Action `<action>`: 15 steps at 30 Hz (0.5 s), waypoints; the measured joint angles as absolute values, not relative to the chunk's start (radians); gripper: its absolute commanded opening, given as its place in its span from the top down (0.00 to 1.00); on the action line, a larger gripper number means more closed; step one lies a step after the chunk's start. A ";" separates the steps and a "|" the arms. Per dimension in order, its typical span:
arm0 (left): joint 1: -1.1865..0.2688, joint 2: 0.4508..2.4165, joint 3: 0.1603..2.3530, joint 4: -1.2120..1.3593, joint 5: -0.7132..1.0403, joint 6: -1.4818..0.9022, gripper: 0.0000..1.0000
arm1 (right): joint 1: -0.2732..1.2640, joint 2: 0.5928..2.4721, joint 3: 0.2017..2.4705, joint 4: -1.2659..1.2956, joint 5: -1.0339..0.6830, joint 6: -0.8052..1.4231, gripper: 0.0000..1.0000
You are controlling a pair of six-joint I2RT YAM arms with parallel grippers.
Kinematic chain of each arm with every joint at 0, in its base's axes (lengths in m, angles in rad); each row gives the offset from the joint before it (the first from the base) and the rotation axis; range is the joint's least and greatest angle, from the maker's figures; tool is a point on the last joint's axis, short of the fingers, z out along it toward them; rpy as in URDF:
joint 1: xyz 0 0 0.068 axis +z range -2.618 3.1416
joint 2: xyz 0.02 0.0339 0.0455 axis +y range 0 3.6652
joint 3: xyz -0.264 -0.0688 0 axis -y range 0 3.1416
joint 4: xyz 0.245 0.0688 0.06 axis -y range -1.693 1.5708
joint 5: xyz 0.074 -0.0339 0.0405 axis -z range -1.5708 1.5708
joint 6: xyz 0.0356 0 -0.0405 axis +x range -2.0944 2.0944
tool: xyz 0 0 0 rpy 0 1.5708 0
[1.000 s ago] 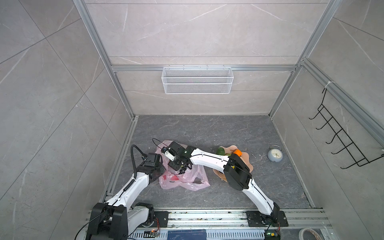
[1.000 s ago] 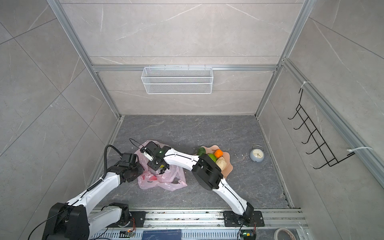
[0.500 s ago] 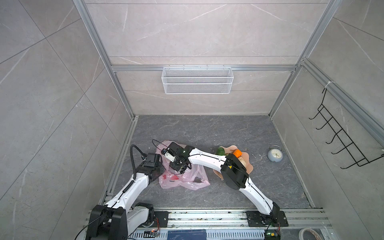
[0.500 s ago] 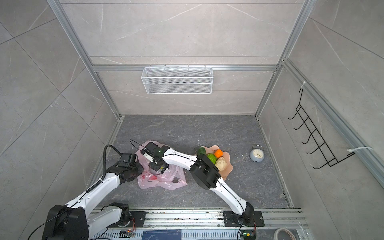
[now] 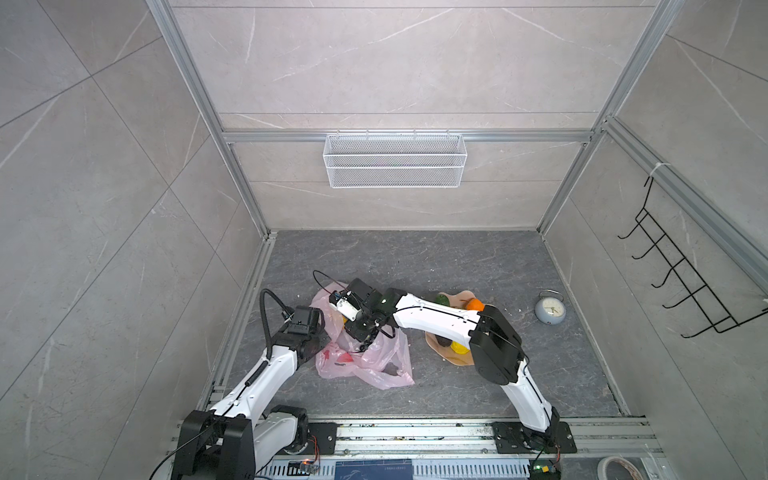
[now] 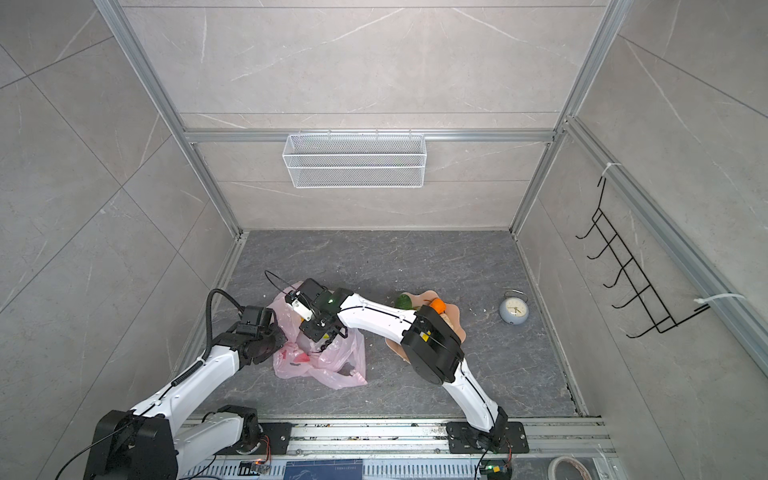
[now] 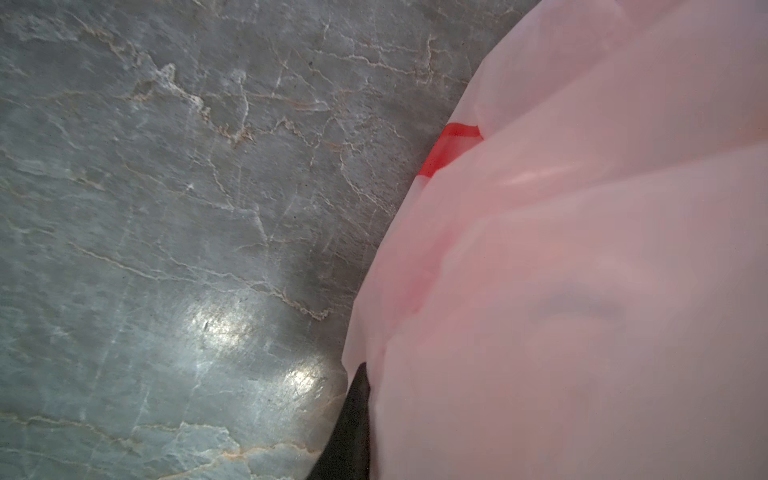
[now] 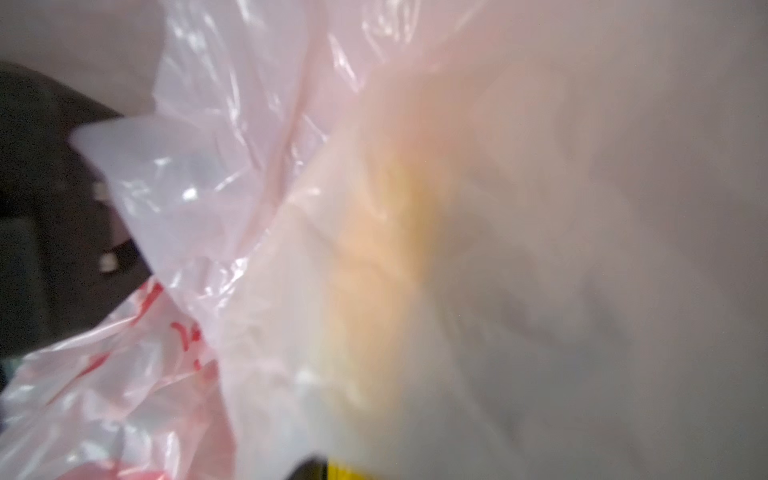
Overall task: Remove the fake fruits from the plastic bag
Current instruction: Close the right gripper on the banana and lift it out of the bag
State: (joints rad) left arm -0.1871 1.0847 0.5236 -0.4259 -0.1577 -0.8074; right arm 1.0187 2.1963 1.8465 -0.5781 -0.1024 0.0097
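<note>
pink plastic bag (image 5: 365,368) is slumped on the grey floor (image 5: 415,257), left gripper (image 5: 318,330) pinching its left edge. right gripper (image 5: 368,338) is buried in the bag mouth, can't tell its jaws. off to the right, an orange (image 5: 474,305) sits on the peach plate (image 5: 457,296)

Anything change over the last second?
The right arm's elbow swung slightly right; the right gripper stayed down in the mouth of the plastic bag, jaws hidden, nothing visibly pulled out. Unchanged: left gripper pinching the bag's edge, fake fruits on the plate, clock.
</note>
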 measured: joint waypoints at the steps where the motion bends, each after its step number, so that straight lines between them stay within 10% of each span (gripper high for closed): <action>1: -0.187 1.085 0.525 -0.426 -0.160 -0.807 0.86 | 1.019 2.173 1.828 -0.572 -0.102 0.025 0.83; 15: -0.185 1.085 0.582 -0.426 -0.200 -0.808 0.89 | 1.022 1.965 1.593 -0.523 -0.098 0.154 0.82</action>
